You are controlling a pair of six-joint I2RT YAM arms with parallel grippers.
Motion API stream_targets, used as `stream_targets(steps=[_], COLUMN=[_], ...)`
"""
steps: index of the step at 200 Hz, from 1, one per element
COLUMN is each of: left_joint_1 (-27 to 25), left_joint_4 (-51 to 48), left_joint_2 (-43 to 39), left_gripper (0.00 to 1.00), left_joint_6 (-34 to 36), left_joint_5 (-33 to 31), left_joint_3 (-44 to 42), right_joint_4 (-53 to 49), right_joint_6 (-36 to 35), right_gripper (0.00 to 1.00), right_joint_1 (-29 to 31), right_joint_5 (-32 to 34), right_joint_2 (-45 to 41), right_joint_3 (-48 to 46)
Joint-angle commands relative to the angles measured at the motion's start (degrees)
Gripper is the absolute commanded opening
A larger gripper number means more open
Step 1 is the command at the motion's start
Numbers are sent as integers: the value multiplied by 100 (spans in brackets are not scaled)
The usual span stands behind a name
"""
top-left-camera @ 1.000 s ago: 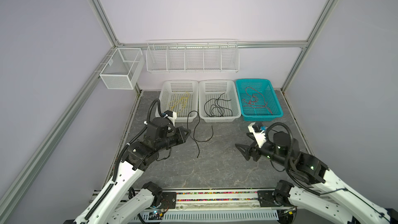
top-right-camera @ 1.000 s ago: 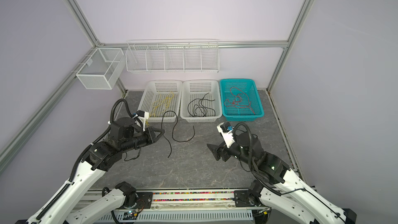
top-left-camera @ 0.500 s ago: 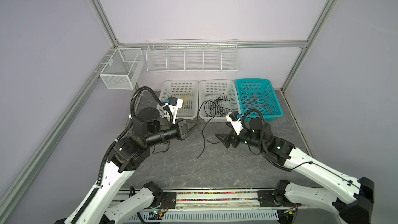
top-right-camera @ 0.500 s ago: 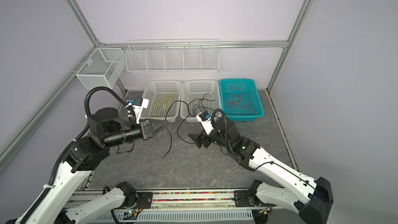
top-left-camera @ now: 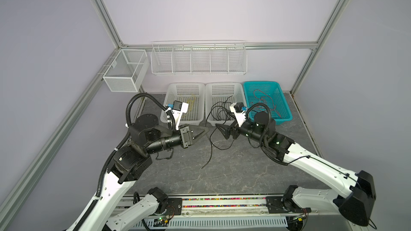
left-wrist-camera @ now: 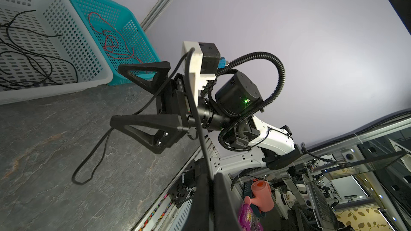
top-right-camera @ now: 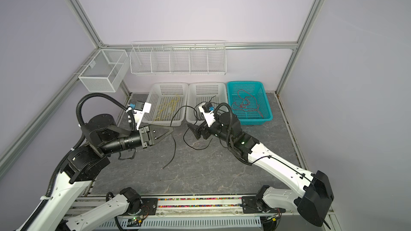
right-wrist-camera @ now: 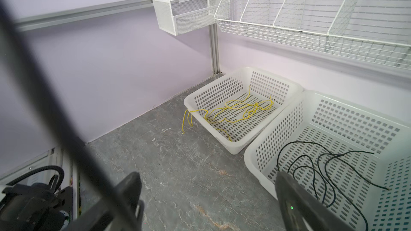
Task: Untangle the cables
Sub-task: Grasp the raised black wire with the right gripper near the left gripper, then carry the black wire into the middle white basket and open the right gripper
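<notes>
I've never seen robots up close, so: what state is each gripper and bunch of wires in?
Left gripper: shut on a thin black cable.
Right gripper: open, gripping nothing.
That held cable: looped through the air over to the right gripper, end hanging toward the grey table.
Other black cables: loose inside the middle white plastic basket.
Thin yellow cables: in the left white plastic basket, one end over its rim.
Thin red cables: curled in the teal plastic basket.

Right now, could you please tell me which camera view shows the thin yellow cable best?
The right wrist view: the thin yellow cable lies unobstructed in the white perforated basket, one end draped over its rim. Both top views show it small, faint; the left wrist view misses it.
</notes>
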Motion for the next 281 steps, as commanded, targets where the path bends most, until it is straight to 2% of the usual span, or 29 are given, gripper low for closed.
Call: stream_targets(steps=[1,14,25,31,45,52,66,85,88,102,110,113,116,137,150,216,263,281], left_joint_1=[-30,-30,-30,-30,-30,-30,-30,-30,-30,-30,-30,-30,-30,-21,-23,91,144,144], left_joint_4=[202,202,235,239,248,219,79,-127,-156,-276,-356,-383,-418,-779,-1020,-1214,-1377,-1425], left_joint_2=[-87,-118,-136,-146,-158,-166,-199,-235,-237,-206,-187,-172,-167,-99,-79,-460,-757,-773], left_gripper=[0,0,0,0,0,0,0,0,3,29,43,52,57,75,79,92,97,97], left_joint_6=[-48,-44,-40,-31,-12,28,165,410,450,631,785,856,930,1453,1679,2085,2243,2262], left_joint_5=[166,188,210,211,219,191,96,-159,-214,-449,-567,-618,-668,-1209,-1687,-3077,-3457,-3531], left_joint_3=[-95,-106,-140,-153,-204,-215,-246,-391,-418,-559,-620,-640,-658,-729,-788,-1449,-1608,-1678], right_joint_4=[371,432,602,699,760,721,663,539,451,0,-193,-241,-290,-620,-768,-937,-479,-162], right_joint_6=[-44,-13,23,46,62,70,38,-73,-104,-217,-220,-214,-201,-62,8,94,47,166], right_gripper=[97,96,88,81,51,41,29,18,16,7,7,7,7,7,7,7,6,7], right_joint_1=[-79,-91,-91,-99,-106,-107,-102,-107,-113,-176,-252,-305,-351,-718,-922,-1559,-1663,-1721], right_joint_5=[237,213,111,21,-163,-150,-64,318,400,752,875,886,888,846,788,386,341,365], right_joint_2=[27,19,42,60,103,104,30,-44,-33,98,194,238,284,679,994,3185,4568,4896], right_joint_3=[186,190,177,167,214,236,232,300,360,736,958,1031,1109,1734,2193,4211,5125,5131])
